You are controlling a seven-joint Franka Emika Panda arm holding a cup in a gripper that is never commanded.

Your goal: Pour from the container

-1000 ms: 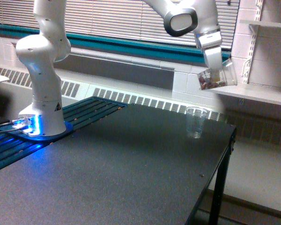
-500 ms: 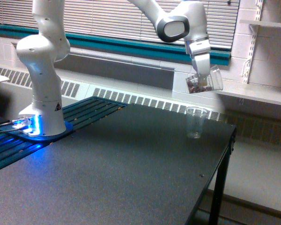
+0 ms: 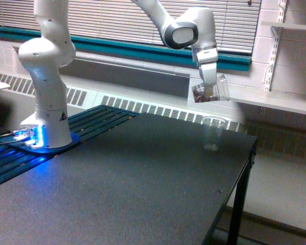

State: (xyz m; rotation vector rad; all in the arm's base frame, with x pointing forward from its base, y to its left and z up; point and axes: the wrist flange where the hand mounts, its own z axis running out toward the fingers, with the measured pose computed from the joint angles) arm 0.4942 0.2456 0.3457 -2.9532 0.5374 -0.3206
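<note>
**Beaker held above the cup, pour not yet begun**

The white robot arm's gripper (image 3: 208, 86) is closed around the container (image 3: 211, 90), a clear, wide, straight-sided plastic beaker with reddish-brown small pieces lying in its bottom. The beaker hangs in the air, tipped nearly on its side, its flared rim toward the exterior view's right. It sits well above the dark speckled table (image 3: 143, 189) and roughly over a smaller, tapered, ribbed clear plastic cup (image 3: 212, 133), which stands upright near the table's far edge.

The main risk, as I judge it, is alignment. The beaker's mouth is about as wide as the cup's, so pieces tipped out from this height could fan out and miss, scattering over the table or off its nearby edge. Tilting fast would make that worse, since the pieces may slide out in one clump. The cup looks light and empty; a bump from the descending beaker could topple it.
</note>
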